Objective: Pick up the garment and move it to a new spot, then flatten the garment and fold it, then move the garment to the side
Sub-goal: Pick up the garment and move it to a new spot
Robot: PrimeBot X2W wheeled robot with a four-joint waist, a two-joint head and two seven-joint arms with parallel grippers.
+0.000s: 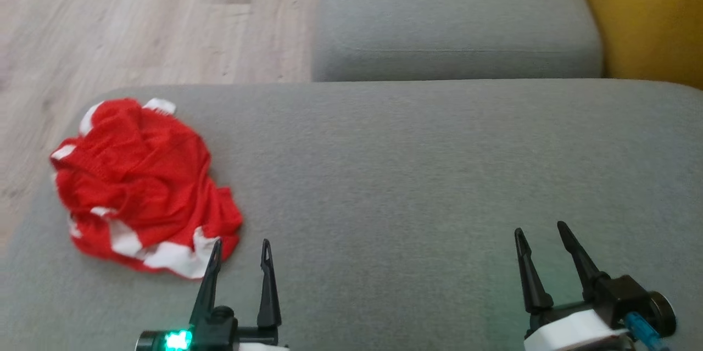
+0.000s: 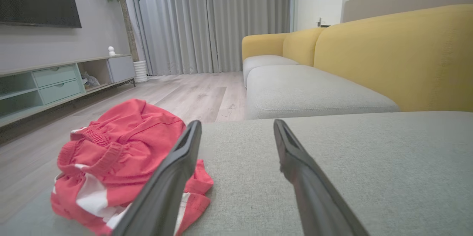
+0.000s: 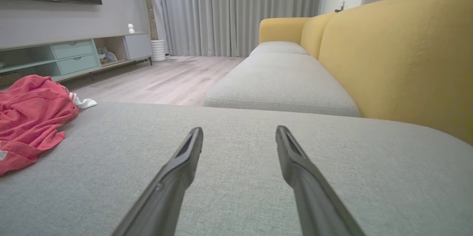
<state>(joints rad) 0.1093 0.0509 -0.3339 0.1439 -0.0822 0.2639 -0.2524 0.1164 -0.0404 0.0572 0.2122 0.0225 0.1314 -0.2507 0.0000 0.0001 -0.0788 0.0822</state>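
Garment (image 1: 143, 180) lies crumpled at the cushion's (image 1: 412, 175) left end; I can see its near hem (a finger (image 2: 166, 184) covers a small part of it). Left end effector (image 1: 240, 242) and right end effector (image 1: 539, 227) gape wide, empty.

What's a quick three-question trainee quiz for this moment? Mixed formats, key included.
1. True or false: the left tool and the right tool are both shut.
2. Multiple choice: the red garment lies A) crumpled near the left end of the grey cushion, B) folded flat at the cushion's middle, C) on the wooden floor.
3. Short answer: which tool is nearer the garment?

Key: 1 false, both stand open and hold nothing. 2 A. 3 left; one of its fingers overlaps the garment's near edge in the head view.
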